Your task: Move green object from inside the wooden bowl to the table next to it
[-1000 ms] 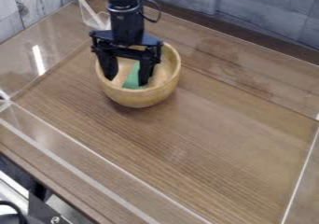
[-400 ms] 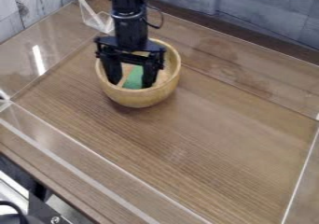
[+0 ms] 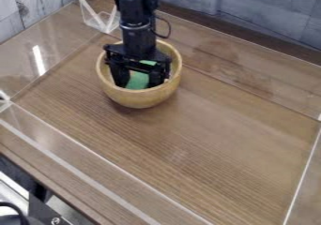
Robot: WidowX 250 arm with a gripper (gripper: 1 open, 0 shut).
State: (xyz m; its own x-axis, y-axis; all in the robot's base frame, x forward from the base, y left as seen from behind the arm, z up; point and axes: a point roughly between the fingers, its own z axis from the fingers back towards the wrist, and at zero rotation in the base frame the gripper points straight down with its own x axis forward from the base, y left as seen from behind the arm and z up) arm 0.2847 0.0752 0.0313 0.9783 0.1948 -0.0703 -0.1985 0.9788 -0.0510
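A black tool (image 3: 138, 73) points straight down into a round wooden bowl (image 3: 115, 94) standing on the far left part of a dark wood-grain counter (image 3: 201, 144). Its two fingers are spread wide, one on each side of a green block (image 3: 135, 79) that lies inside the bowl, so the block sits directly between and below them. The block's long axis seems to run near to far, across the gap; closing should catch its narrow width.

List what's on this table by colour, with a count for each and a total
Green: 1, the green object
Light tan: 1, the wooden bowl
Black: 1, the tool, open inside the bowl
Total: 3
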